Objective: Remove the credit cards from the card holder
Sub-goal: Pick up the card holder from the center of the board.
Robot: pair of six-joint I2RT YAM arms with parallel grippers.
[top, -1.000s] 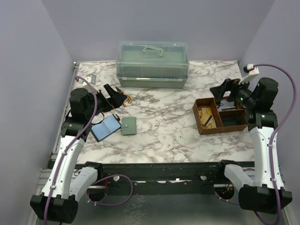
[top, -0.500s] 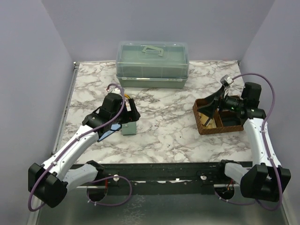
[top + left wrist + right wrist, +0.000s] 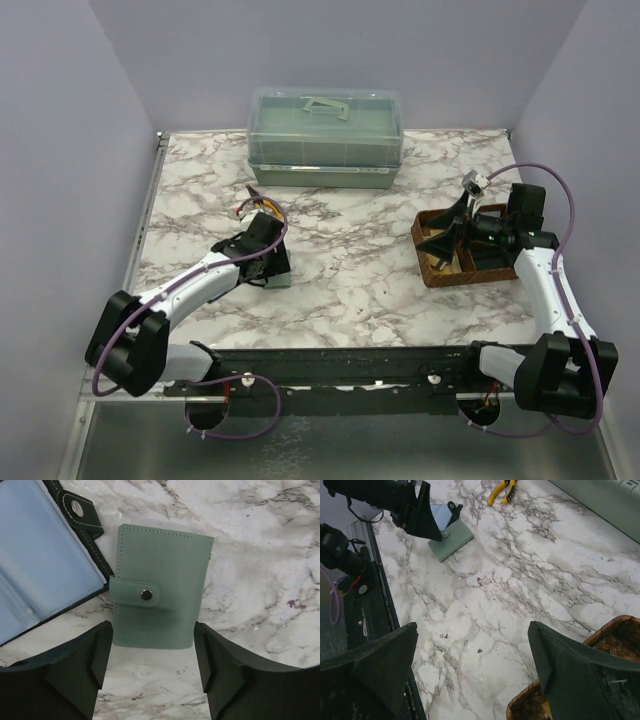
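Wide open and empty, the left gripper [image 3: 152, 654] hangs over the snapped-shut card holder [image 3: 162, 575] lying left of centre beside the blue panel [image 3: 45, 565]; the right gripper [image 3: 472, 650] gapes empty too.

1. The card holder [image 3: 160, 587] lies strapped shut, so its inside cannot be seen.
2. From above, the left gripper [image 3: 270, 264] covers most of it.
3. The blue panel [image 3: 40, 555] runs off the left and top edges of the left wrist view.
4. The basket [image 3: 615, 647] is cut off at the corner of the right wrist view. From above, the right gripper [image 3: 442, 238] hides part of its contents.
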